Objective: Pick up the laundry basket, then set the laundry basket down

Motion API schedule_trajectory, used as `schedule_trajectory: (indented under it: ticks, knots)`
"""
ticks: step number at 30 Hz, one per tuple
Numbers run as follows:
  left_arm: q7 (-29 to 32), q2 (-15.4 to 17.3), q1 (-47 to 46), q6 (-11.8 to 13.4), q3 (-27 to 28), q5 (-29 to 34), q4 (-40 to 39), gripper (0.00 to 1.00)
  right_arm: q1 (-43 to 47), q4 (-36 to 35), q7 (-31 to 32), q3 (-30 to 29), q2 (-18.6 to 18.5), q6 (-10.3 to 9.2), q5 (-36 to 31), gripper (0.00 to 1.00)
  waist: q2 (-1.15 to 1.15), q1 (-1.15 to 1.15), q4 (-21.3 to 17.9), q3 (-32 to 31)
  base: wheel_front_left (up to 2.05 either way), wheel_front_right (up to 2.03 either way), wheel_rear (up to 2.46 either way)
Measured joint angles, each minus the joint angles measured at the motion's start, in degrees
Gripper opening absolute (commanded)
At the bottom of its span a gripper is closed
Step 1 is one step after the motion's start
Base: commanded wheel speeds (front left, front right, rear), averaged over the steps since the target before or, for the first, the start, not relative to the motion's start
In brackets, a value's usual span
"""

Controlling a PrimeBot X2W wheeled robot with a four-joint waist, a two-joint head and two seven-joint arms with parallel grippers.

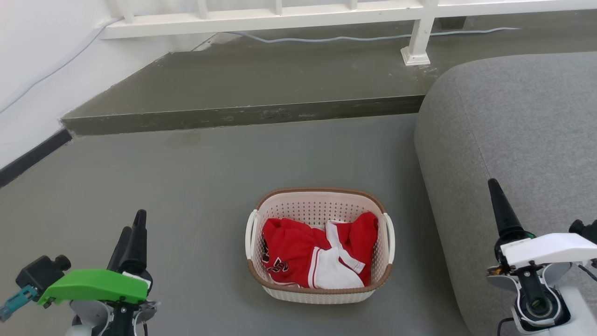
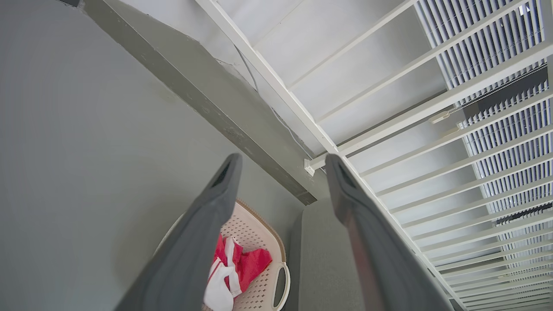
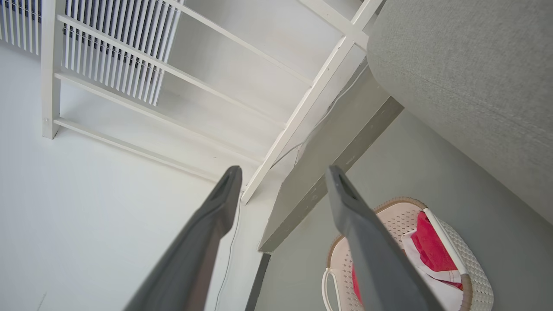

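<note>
Nearest: left pincer [image 2: 283, 157], green cover, low left, fingers spread wide with nothing between them. right pincer [image 3: 283, 169], white cover, low right, is also wide and empty. Between them and further out, the small oval cream-white perforated plastic laundry basket [image 1: 322, 207] with brown woven-look rim sits upright on the grey floor [image 1: 186, 186], touching neither pincer. A crumpled red-and-white garment [image 1: 298, 252] lies inside. The grey fabric sofa [image 1: 513, 130] is near its right side. Beyond are a dark raised step [image 1: 256, 84] and a white railing [image 1: 280, 18].
</note>
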Motion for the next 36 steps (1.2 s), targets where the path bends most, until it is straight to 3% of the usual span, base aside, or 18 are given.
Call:
schedule_trajectory:
  ticks: [36]
  knots:
    - [-6.70, -1.54, -0.30, 0.59, -2.93, 25.35, -4.71, 1.00, -1.55, -2.37, -6.23, 6.05, -0.01, -0.46, -25.70, 1.00, 0.00, 0.00, -0.23, 0.76, 0.00, 0.00, 0.00]
